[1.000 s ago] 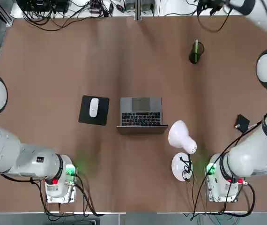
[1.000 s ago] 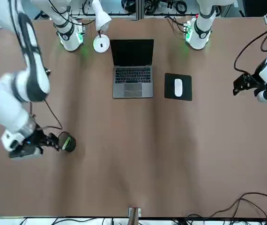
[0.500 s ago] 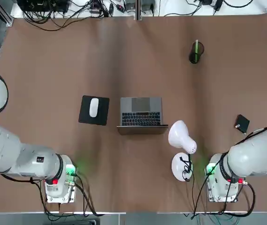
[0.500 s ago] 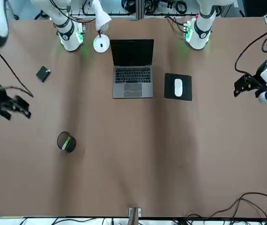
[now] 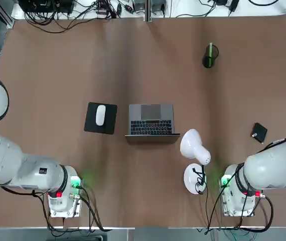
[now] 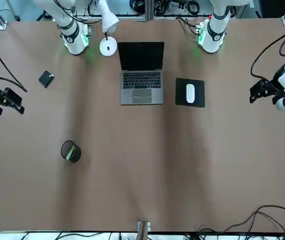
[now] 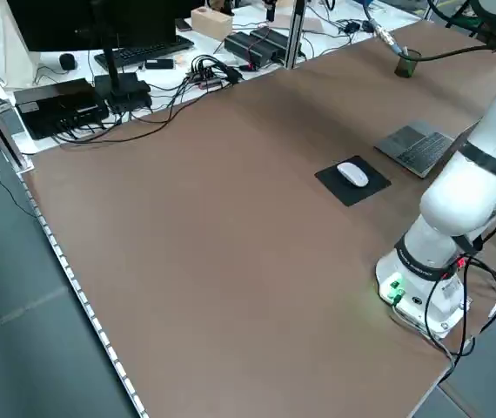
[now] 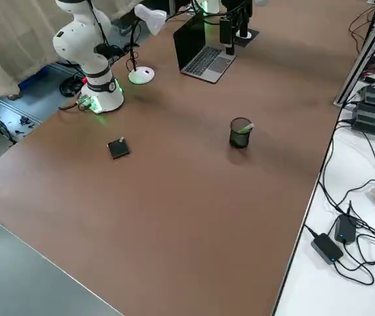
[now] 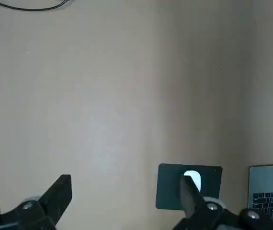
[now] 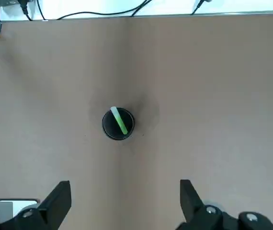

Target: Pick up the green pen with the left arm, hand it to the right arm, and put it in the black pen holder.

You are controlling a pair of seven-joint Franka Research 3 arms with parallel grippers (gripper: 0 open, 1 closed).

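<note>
We see the green pen (image 10: 119,120) standing in the black pen holder (image 10: 118,124), so the task looks done. Both the right gripper (image 10: 122,203) and left gripper (image 9: 127,201) hang spread and empty, well apart from the holder; any retreat should stay clear of it.

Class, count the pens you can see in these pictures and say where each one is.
1. The green pen stands tilted inside the black pen holder, on the far part of the table on the robot's right. More pens could be hidden inside the cup.
</note>
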